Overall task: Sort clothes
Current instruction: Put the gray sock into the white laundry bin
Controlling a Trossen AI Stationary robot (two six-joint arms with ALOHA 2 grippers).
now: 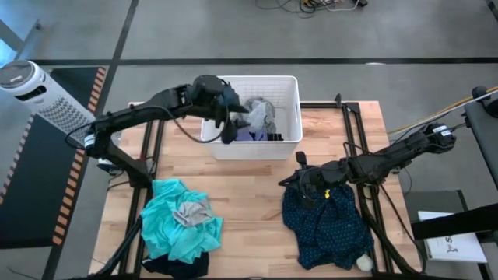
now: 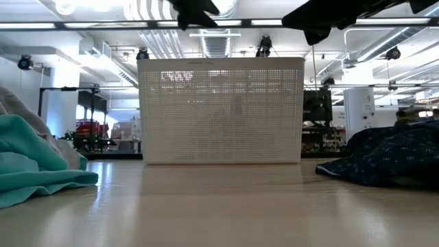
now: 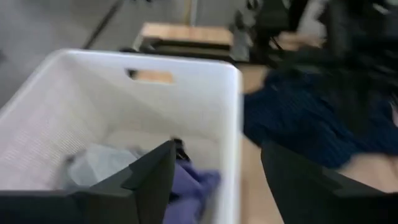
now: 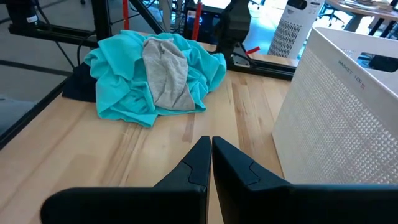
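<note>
A white plastic basket (image 1: 292, 117) stands at the table's far middle. It holds a grey piece (image 1: 262, 113), a purple piece (image 1: 250, 134) and something black (image 1: 274, 138). My left gripper (image 1: 229, 124) hovers open and empty over the basket's left part; its wrist view shows the grey piece (image 3: 93, 165) and the purple piece (image 3: 189, 180) below it. A teal shirt (image 1: 175, 225) with a grey piece (image 1: 191, 211) on top lies near left, over a dark garment (image 1: 175, 267). My right gripper (image 4: 210, 146) is shut and empty, above the far left edge of the navy dotted garment (image 1: 327, 222).
A white fan (image 1: 35, 89) stands off the table's far left. A small white thing (image 1: 363, 263) lies at the navy garment's near right corner. Bare wood (image 1: 249, 210) shows between the two piles. The low view shows the basket's near wall (image 2: 221, 110) and both piles.
</note>
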